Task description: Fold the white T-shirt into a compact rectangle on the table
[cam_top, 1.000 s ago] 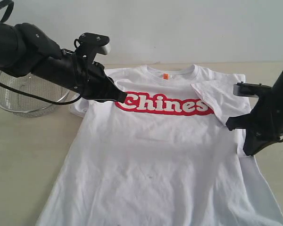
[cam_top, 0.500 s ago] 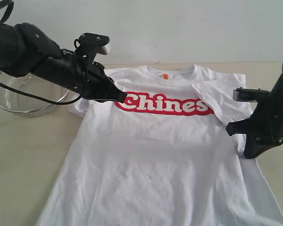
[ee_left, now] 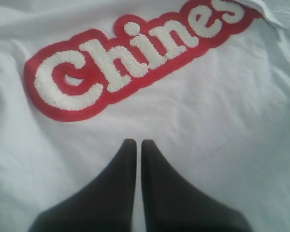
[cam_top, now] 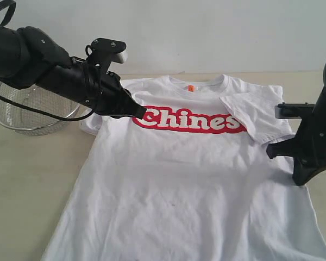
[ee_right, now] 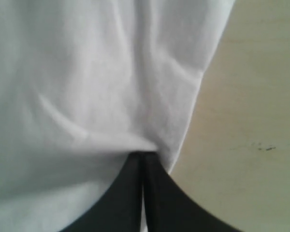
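The white T-shirt (cam_top: 185, 174) lies chest up on the table (cam_top: 27, 179), its red lettering (cam_top: 189, 120) showing and its right sleeve (cam_top: 255, 117) folded inward. My left gripper (cam_top: 143, 113) is shut and empty, with its tips just off the first letter (ee_left: 63, 82). In the left wrist view the left gripper (ee_left: 135, 141) hangs over plain white cloth (ee_left: 222, 121). My right gripper (cam_top: 300, 182) is at the shirt's right side edge. In the right wrist view the right gripper (ee_right: 144, 153) is shut with the shirt's cloth (ee_right: 87, 72) puckered at its tips.
A round wire-mesh basket (cam_top: 27, 111) stands at the back left, behind the left arm. Bare tabletop (ee_right: 251, 96) with a few dark specks lies just outside the shirt's right edge. A pale wall runs behind the table.
My right gripper has moved right and slightly down, and the shirt's right side edge has spread outward with it. The left arm has not moved.
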Robot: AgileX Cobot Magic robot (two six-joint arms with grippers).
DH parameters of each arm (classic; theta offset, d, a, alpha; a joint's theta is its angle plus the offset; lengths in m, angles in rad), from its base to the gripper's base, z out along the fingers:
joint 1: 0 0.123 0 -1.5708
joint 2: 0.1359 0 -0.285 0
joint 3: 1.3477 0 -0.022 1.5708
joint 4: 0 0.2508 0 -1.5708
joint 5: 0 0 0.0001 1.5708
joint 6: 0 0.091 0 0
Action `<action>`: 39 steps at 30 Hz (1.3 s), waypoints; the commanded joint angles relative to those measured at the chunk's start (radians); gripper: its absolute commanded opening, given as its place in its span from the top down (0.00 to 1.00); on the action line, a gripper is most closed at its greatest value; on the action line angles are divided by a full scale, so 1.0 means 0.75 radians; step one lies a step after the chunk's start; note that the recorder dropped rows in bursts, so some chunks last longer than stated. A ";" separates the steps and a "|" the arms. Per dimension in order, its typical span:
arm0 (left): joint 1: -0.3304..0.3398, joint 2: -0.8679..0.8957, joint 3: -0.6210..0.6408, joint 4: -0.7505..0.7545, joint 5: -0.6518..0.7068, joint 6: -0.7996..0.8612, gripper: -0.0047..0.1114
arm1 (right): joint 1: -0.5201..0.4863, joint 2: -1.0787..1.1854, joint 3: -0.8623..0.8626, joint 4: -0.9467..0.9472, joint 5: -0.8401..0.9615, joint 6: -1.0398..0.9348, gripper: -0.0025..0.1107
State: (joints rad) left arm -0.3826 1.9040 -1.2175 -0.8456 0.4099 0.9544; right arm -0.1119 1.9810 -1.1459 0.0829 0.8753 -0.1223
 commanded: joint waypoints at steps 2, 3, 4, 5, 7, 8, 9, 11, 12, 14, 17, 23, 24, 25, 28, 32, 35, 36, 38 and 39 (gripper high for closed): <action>0.001 -0.017 -0.007 -0.003 0.012 0.010 0.92 | -0.009 0.002 0.008 -0.079 -0.088 0.011 0.98; 0.001 -0.017 -0.007 -0.003 0.012 0.010 0.92 | -0.009 -0.014 0.008 -0.076 -0.095 0.006 0.98; 0.004 -0.017 -0.007 -0.003 0.007 0.010 0.92 | -0.009 -0.038 0.008 -0.051 -0.097 -0.015 0.98; 0.007 -0.017 -0.007 -0.003 0.004 0.010 0.92 | -0.009 -0.064 0.008 -0.026 -0.117 -0.034 0.98; 0.020 -0.017 -0.007 -0.003 -0.002 0.003 0.92 | -0.009 -0.146 0.008 0.029 -0.149 -0.065 0.98; 0.027 -0.017 -0.007 -0.003 -0.008 0.003 0.92 | -0.009 -0.181 0.008 0.032 -0.166 -0.068 0.98; 0.031 -0.017 -0.007 -0.003 -0.015 -0.005 0.92 | -0.009 -0.222 0.008 0.031 -0.184 -0.068 0.98; 0.043 -0.017 -0.007 -0.003 -0.027 -0.032 0.92 | -0.009 -0.289 0.008 0.047 -0.212 -0.070 0.98; 0.046 -0.017 -0.007 -0.003 -0.027 -0.031 0.92 | -0.009 -0.310 0.008 0.075 -0.227 -0.090 0.98; 0.063 -0.017 -0.004 -0.003 -0.028 -0.086 0.92 | -0.009 -0.327 0.008 0.175 -0.243 -0.193 0.98; 0.091 -0.017 0.021 0.001 -0.036 -0.151 0.92 | -0.009 -0.315 0.008 0.467 -0.234 -0.470 0.98; 0.123 -0.017 0.062 0.106 -0.116 -0.211 0.92 | 0.061 -0.196 0.006 0.842 -0.309 -0.812 0.98; 0.123 -0.017 0.062 0.106 -0.154 -0.211 0.92 | 0.090 -0.138 -0.016 0.840 -0.290 -0.812 0.98; 0.123 -0.017 0.062 0.106 -0.177 -0.213 0.92 | 0.106 -0.108 -0.036 0.837 -0.268 -0.812 0.98; 0.123 -0.014 0.062 0.106 -0.236 -0.246 0.92 | 0.190 -0.003 -0.159 0.834 -0.236 -0.812 0.98; 0.131 -0.021 0.057 0.104 -0.362 -0.246 0.92 | 0.327 0.090 -0.440 0.749 -0.167 -0.812 0.98; 0.174 -0.018 0.054 0.107 -0.240 -0.258 0.92 | 0.388 0.159 -0.649 0.681 -0.174 -0.697 0.98; 0.184 -0.018 0.054 0.107 -0.202 -0.280 0.92 | 0.388 0.174 -0.687 0.650 -0.177 -0.656 0.98; 0.206 -0.016 0.059 0.107 -0.138 -0.327 0.92 | 0.388 0.203 -0.738 0.544 -0.172 -0.591 0.98; 0.210 -0.016 0.064 0.107 -0.138 -0.338 0.92 | 0.388 0.211 -0.745 0.466 -0.172 -0.541 0.98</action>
State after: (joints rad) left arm -0.2391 1.9040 -1.1781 -0.7657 0.2620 0.7412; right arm 0.1814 2.1183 -1.6710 0.5445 0.7420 -0.6037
